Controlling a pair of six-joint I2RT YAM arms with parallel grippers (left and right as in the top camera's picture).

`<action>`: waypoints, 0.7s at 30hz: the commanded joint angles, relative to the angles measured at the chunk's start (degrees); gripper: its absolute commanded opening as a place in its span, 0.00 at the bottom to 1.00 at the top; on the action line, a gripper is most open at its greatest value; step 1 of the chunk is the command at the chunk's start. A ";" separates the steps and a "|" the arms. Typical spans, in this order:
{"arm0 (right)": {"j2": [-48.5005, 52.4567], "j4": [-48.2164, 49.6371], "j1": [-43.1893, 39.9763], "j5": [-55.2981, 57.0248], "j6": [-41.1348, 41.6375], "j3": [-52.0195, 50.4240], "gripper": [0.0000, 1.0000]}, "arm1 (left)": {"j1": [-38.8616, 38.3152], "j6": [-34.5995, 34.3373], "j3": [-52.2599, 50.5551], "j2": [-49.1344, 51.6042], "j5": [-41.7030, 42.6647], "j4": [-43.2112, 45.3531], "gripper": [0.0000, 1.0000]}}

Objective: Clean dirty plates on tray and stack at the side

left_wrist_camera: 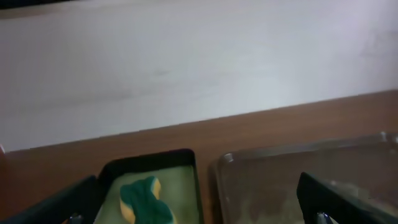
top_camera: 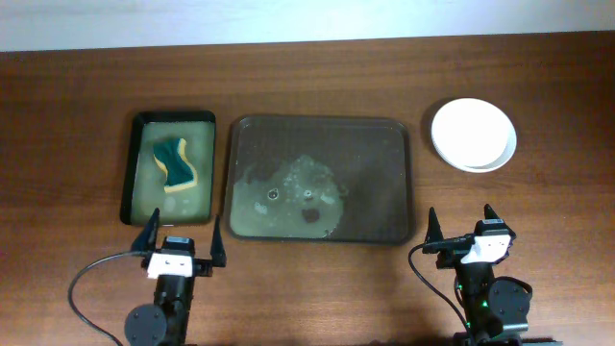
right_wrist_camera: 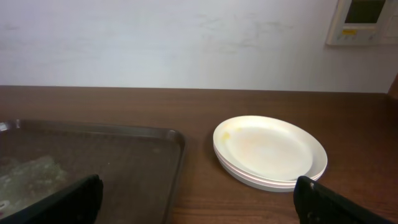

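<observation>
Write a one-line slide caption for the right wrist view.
Stacked white plates rest on the wooden table beside the smeared tray, framed by the open right gripper.

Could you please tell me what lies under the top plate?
Under the top plate, a lower plate shows only its rim, on the table. The lower faces are covered, so the exact count and any smears cannot be seen.

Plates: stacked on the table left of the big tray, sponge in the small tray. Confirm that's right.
Not quite: the plates are stacked on the table right of the big tray, not left, as the overhead view shows. The sponge is in the small tray, as stated.
</observation>
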 commanded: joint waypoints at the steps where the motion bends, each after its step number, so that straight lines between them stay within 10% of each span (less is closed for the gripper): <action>1: -0.39 -0.39 -0.39 0.50 0.48 -0.31 0.98 | 0.20 3.43 -0.55 -0.61 0.33 -4.39 0.99; 21: -0.37 -0.39 -0.39 0.50 0.48 -0.31 0.98 | 0.20 -7.30 -0.52 -0.61 -7.76 -7.89 0.99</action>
